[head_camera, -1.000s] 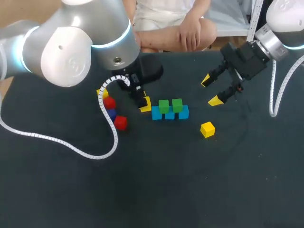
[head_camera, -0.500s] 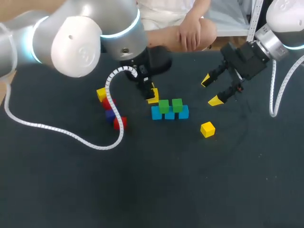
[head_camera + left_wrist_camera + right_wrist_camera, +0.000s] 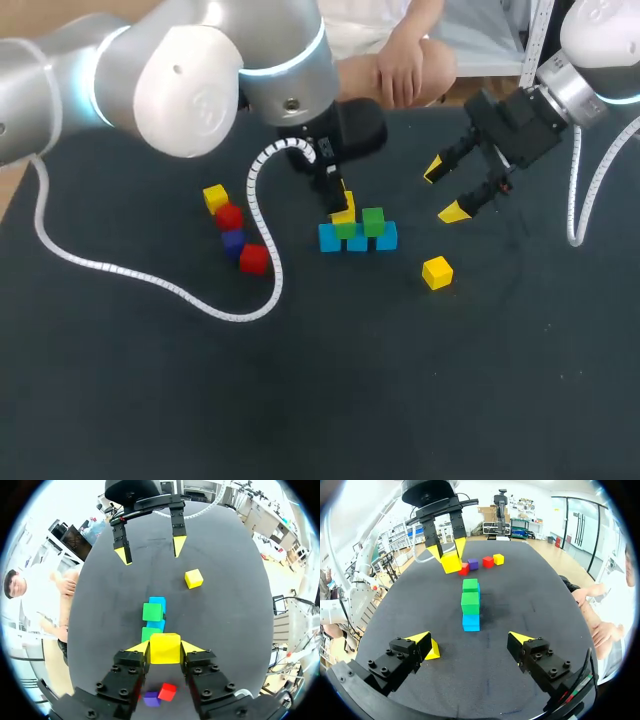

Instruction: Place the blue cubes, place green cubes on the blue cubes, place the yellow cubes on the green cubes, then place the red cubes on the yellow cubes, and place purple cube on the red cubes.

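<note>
At the left of the dark table [image 3: 120,400], four small plain-faced cubes are strung in a loose line. A rear yellow cube [image 3: 214,197] is followed closely by a rear red cube [image 3: 229,216], then a purple cube [image 3: 233,241], and a front red cube [image 3: 253,259] lies nearest the table's front edge.

The left arm [image 3: 180,70] is stretched across to the table's middle. There the left tool [image 3: 340,208] is clamped on a held yellow cube [image 3: 165,648], with one yellow-tipped finger pressed to each of two opposite faces. The cube is carried squarely, its bright flat face turned up toward the wrist, in a colour close to that of the fingertips. It is held over the left-hand end of the stack, hiding part of the green cube below. Whether it touches that cube cannot be told.

The stack itself is made of three blue cubes [image 3: 328,239] set side by side in a row with small gaps between them, with two green cubes [image 3: 373,221] seated on top of them.

In front of the row and to its right, a loose yellow cube [image 3: 436,272] lies alone on the table, turned slightly askew.

Farther right and toward the back, the right tool [image 3: 444,190] is held above the table on the right arm [image 3: 590,60]. Its fingers are spread wide apart and nothing is gripped between them.
</note>
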You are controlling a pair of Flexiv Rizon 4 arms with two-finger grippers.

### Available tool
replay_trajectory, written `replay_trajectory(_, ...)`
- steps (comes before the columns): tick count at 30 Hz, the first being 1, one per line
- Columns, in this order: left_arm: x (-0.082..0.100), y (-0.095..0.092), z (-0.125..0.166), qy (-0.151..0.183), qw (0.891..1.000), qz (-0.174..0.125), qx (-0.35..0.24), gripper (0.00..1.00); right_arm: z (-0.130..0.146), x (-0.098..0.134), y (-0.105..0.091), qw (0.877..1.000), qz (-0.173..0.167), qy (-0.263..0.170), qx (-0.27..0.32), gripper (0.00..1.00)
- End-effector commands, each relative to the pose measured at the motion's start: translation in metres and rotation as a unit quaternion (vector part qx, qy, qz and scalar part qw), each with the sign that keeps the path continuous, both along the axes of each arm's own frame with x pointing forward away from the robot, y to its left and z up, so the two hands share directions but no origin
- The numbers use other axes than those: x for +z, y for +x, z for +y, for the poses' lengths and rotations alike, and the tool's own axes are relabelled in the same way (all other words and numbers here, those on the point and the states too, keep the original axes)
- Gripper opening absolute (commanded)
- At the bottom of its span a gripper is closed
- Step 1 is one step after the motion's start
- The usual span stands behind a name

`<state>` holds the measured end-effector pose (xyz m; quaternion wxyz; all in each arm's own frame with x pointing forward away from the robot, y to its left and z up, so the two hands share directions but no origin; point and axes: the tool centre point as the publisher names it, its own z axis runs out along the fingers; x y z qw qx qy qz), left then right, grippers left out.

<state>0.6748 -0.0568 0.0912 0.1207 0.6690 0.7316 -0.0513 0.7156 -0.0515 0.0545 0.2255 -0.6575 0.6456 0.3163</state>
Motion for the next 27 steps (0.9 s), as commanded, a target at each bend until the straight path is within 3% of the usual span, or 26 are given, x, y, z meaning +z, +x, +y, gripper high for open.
replay_trajectory(1,0.0005,0.0038,-0.0037,0.006,1.000,0.007,0.001,0.00,0.0000,0.0003,-0.0010,1.000,-0.001,0.000,-0.001,1.00)
replay_trajectory(7,0.0013,0.0052,-0.0105,0.008,0.999,0.001,-0.033,0.00,0.0000,0.0003,-0.0010,1.000,-0.001,0.000,-0.001,1.00)
replay_trajectory(27,0.0016,0.0052,-0.0112,0.009,0.999,-0.001,-0.032,0.00,0.0000,0.0003,-0.0010,1.000,-0.001,0.000,-0.001,1.00)
